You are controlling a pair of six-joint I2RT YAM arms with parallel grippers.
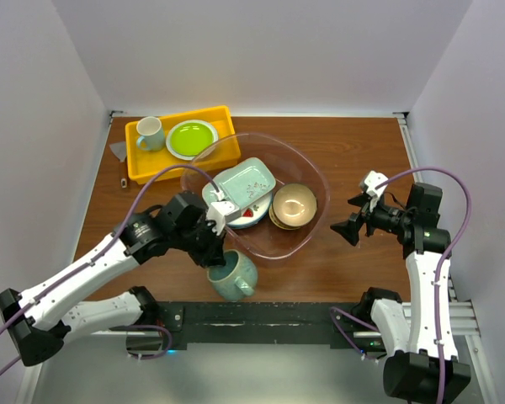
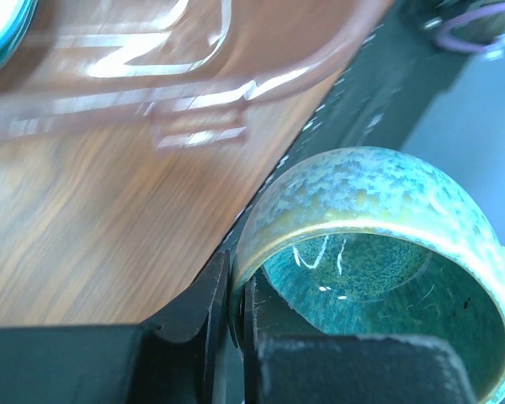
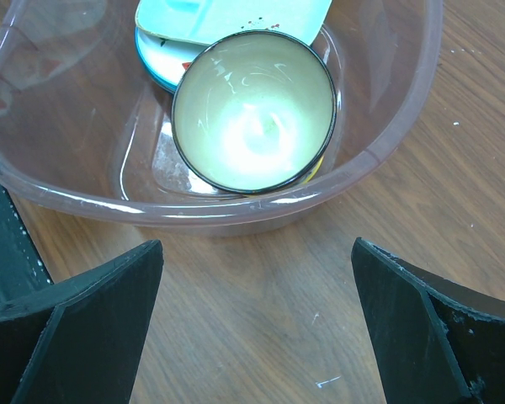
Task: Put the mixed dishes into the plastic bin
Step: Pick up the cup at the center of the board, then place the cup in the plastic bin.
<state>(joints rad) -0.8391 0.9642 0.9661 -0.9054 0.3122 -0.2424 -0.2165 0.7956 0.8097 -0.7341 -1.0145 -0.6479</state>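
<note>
The clear pinkish plastic bin [image 1: 324, 181] stands mid-table. In it lie a pale-green divided tray [image 1: 246, 179] on a white plate with red marks [image 1: 249, 215], and beside them stacked bowls [image 1: 295, 204], the top one yellow inside [image 3: 252, 109]. A grey-green mug [image 1: 233, 276] is just outside the bin's near wall, by the table's front edge. My left gripper [image 1: 215, 252] is shut on the mug's rim [image 2: 236, 278], one finger inside, one outside. My right gripper [image 1: 353, 225] hovers open right of the bin [image 3: 387, 143], nothing between its fingers [image 3: 101, 311].
At the back left, a yellow tray [image 1: 143, 168] holds a lime-green plate [image 1: 191, 138] and a pale mug [image 1: 150, 132]. A grey-bladed spatula lies left of it. A black rail [image 1: 261, 316] runs along the table's front edge.
</note>
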